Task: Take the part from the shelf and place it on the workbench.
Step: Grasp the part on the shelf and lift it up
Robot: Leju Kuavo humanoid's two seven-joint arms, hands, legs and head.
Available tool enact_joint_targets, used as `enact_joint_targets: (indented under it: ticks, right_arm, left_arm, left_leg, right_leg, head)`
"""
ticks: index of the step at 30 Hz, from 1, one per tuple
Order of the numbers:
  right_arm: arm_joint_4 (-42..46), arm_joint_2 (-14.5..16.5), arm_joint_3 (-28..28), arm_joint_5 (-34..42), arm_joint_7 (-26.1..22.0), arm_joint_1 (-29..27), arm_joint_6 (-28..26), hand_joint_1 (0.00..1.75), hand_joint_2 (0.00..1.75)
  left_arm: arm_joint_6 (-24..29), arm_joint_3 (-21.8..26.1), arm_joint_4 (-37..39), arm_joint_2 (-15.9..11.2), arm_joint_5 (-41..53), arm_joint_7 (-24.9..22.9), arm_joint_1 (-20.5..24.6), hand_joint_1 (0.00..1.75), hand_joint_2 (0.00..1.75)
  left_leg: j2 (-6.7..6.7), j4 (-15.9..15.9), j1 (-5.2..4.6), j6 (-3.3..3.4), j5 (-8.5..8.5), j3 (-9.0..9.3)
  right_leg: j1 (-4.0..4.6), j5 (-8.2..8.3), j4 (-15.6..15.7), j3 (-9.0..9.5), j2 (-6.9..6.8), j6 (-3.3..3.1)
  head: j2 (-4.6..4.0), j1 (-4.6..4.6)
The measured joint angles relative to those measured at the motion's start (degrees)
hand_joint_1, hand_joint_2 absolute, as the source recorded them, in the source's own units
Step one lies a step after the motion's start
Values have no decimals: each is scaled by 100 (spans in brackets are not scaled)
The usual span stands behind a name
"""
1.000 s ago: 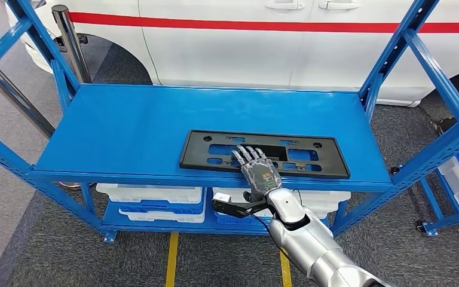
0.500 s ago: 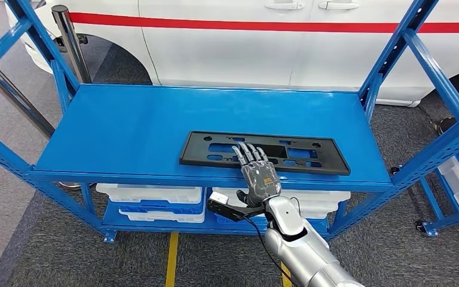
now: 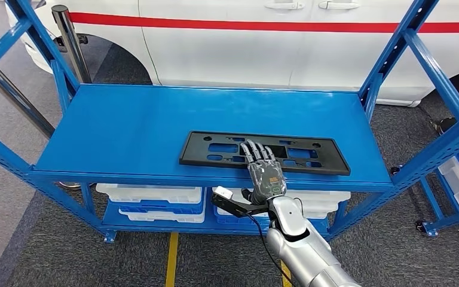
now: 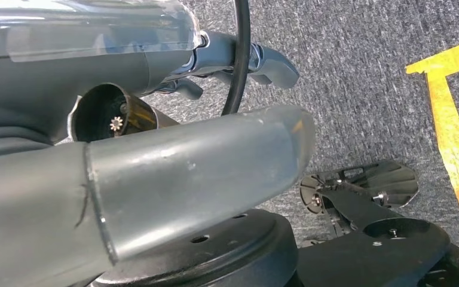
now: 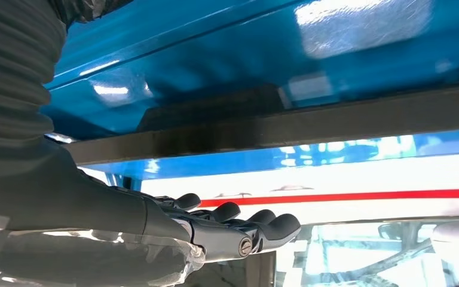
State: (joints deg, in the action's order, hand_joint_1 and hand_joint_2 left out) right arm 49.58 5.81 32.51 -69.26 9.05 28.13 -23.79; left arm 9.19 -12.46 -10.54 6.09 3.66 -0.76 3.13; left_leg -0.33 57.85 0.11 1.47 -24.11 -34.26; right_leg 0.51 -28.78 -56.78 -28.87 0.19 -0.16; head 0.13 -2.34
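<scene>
Below the right hand (image 3: 265,173), white bins (image 3: 149,194) are seen on the lower level. Its fingers (image 3: 256,152) are stretched out flat and apart over the black part (image 3: 215,146), nothing being gripped. Beyond them, the part is laid flat on the blue shelf (image 3: 131,125), with a white car (image 3: 275,42) farther off. Whether the left hand (image 4: 155,167) is spread or closed cannot be told.

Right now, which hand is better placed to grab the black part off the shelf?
Right. The right hand is over the black part at the shelf's front edge, fingers extended; the left wrist view looks down at the floor.

One black part (image 3: 264,152), one blue shelf (image 3: 125,128), one white car (image 3: 275,42).
</scene>
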Motion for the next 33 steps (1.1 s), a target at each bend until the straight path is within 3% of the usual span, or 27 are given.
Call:
enact_joint_targets:
  ticks: [19,33]
  right_arm:
    - [-55,15,-263,-653,613,-32,234,0,175]
    - [-164,32,-342,-675,642,-16,352,0,175]
  left_arm:
    - [-31,45,0,10,67,-28,1,0,0]
    - [-45,85,0,26,55,-29,1,0,0]
  left_leg:
    - [0,0,0,0,0,0]
    - [0,0,0,0,0,0]
  right_leg:
    - [0,0,-1,0,0,0]
    - [0,0,-2,2,0,0]
  head:
    - [0,0]
    - [0,0]
